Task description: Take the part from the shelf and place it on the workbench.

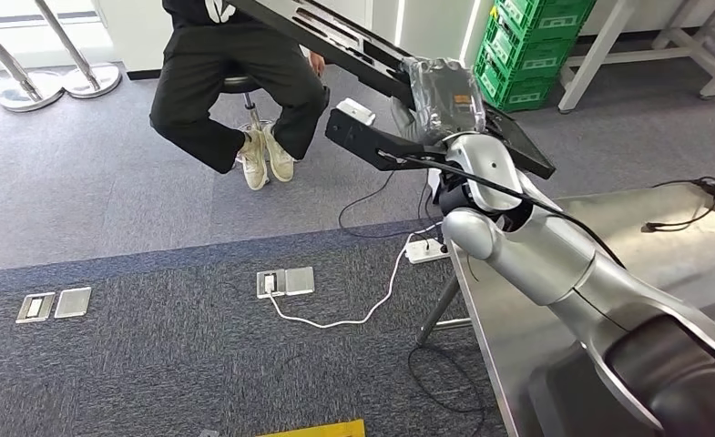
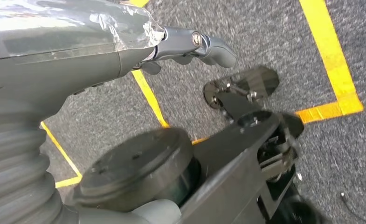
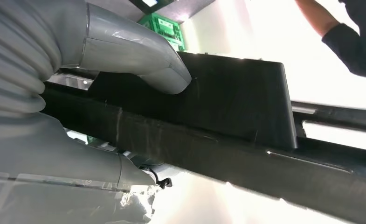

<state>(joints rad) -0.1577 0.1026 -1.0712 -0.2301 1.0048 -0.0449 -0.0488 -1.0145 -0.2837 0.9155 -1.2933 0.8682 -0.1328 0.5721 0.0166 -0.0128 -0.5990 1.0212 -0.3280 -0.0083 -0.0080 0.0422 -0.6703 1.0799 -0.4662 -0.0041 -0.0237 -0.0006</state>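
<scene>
Part (image 1: pixel 399 73), long and black, sits gripped in your right robot hand (image 1: pixel 440 100) above the floor, left of the table (image 1: pixel 627 273); your left robot hand (image 2: pixel 125 42) holds nothing, fingers loose.

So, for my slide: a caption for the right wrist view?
Robot's right hand grips a long black flat part.

head view looks down from high over the carpet (image 1: pixel 153 209) and workbench (image 1: pixel 554 300). left wrist view hangs close, aimed at the floor. right wrist view sits tight against the long black part (image 3: pixel 227 116), which the head view (image 1: pixel 399 150) shares.
</scene>
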